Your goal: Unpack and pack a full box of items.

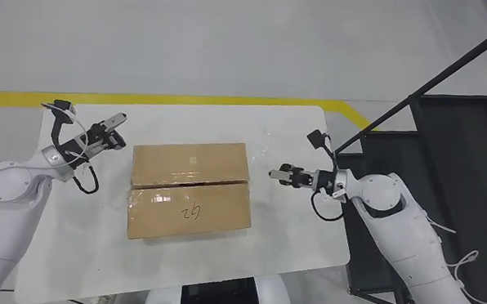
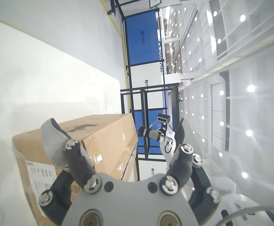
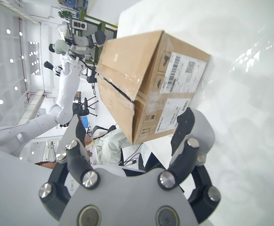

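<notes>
A closed brown cardboard box [image 1: 189, 190] sits in the middle of the white table [image 1: 302, 130], its two top flaps meeting at a taped seam. In the right wrist view the box [image 3: 137, 83] shows shipping labels on its end face. My left gripper [image 1: 112, 131] hovers open just off the box's left end, with the box [image 2: 102, 141] close in front of its fingers [image 2: 53, 137]. My right gripper [image 1: 277, 175] is open a short way off the box's right end, nothing between its fingers [image 3: 192, 126].
A black metal rack [image 1: 448, 153] stands right beside the table's right edge, close to my right arm. A yellow floor line [image 1: 188, 102] runs behind the table. Bare table surface lies behind and in front of the box.
</notes>
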### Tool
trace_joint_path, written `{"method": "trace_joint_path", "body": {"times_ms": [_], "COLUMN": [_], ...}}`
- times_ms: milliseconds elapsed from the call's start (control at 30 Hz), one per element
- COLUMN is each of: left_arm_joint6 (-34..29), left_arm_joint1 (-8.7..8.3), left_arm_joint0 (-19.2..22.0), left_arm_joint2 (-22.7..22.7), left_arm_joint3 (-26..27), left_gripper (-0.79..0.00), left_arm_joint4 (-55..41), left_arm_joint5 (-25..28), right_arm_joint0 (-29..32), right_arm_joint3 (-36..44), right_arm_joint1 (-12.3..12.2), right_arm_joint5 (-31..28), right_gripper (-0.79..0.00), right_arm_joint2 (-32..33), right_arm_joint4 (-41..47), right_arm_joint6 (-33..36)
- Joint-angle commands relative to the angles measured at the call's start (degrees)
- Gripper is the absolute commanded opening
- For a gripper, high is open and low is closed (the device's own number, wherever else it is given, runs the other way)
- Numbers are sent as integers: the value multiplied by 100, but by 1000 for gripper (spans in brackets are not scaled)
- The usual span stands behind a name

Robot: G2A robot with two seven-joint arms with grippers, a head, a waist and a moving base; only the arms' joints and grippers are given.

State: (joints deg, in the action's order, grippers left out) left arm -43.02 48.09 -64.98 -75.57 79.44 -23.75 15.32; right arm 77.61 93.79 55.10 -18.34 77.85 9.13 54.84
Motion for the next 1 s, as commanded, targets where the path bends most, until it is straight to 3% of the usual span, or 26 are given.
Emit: {"method": "trace_joint_path", "body": {"times_ms": [0,167,300,600,967], "left_arm_joint6": [275,481,529,565,565], "left_arm_joint1": [13,69,134,257,257], "left_arm_joint0": [-37,-93,-6,119,119], "left_arm_joint2": [-77,-57,97,377,377], "left_arm_joint3": [40,249,257,74,74], "left_gripper": [0,0,0,0,0], "left_arm_joint4": [-5,-109,-104,-142,-142], "left_arm_joint5": [134,291,405,651,651], "right_arm_joint0": [-21,-173,-302,-460,-461], "right_arm_joint3": [-58,-271,-376,-563,-563], "right_arm_joint1": [11,60,89,49,46], "right_arm_joint5": [-226,-812,-1027,-907,-880], "right_gripper": [0,0,0,0,0], "right_arm_joint2": [43,10,-143,-368,-362], "right_arm_joint4": [194,410,573,217,262], "right_arm_joint6": [-136,-527,-372,533,560]}}
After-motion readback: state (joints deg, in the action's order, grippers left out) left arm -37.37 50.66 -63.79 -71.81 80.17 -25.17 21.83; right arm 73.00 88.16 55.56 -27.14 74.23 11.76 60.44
